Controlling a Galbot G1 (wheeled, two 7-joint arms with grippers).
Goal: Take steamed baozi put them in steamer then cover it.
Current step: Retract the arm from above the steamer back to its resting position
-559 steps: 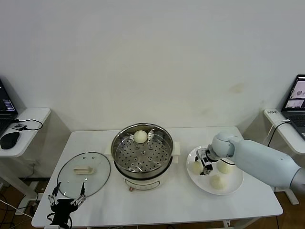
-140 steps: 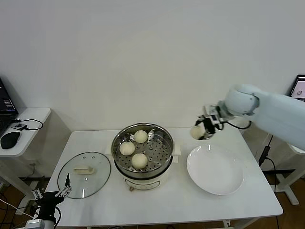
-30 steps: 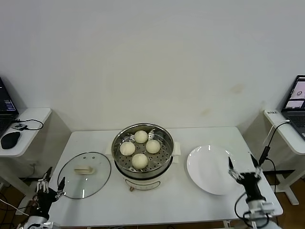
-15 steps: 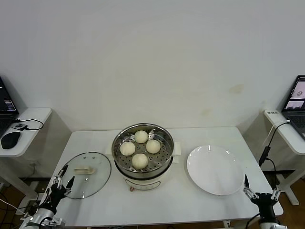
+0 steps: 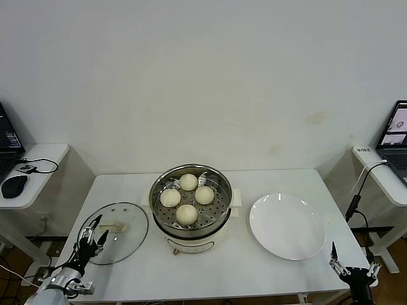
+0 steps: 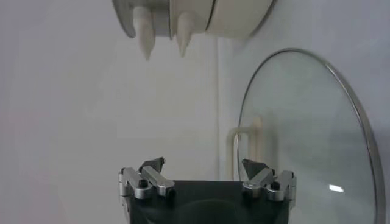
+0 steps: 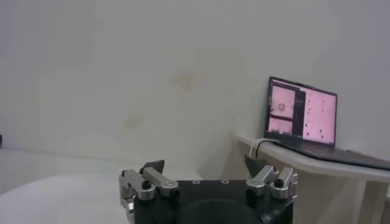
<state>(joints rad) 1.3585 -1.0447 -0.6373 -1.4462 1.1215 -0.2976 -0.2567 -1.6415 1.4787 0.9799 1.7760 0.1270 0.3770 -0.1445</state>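
Observation:
Several cream-white steamed baozi [image 5: 186,214] lie on the perforated tray inside the steel steamer [image 5: 191,236] at the table's middle. The steamer stands uncovered. Its glass cover [image 5: 121,241] lies flat on the table to the left, cream handle [image 5: 109,225] up. My left gripper [image 5: 89,241] hovers open at the cover's near-left rim; in the left wrist view its gripper [image 6: 203,170] holds nothing, with the cover [image 6: 304,134] and handle [image 6: 244,146] just ahead. My right gripper [image 5: 353,270] hangs open and empty off the table's front right corner.
A bare white plate [image 5: 286,225] sits right of the steamer. Side desks flank the table: one with a mouse [image 5: 13,185] at the left, one with a laptop [image 7: 301,115] at the right. A wall stands close behind the table.
My left gripper has come down from above the table's front left corner to the cover's rim. My right gripper has risen and moved right, away from the plate.

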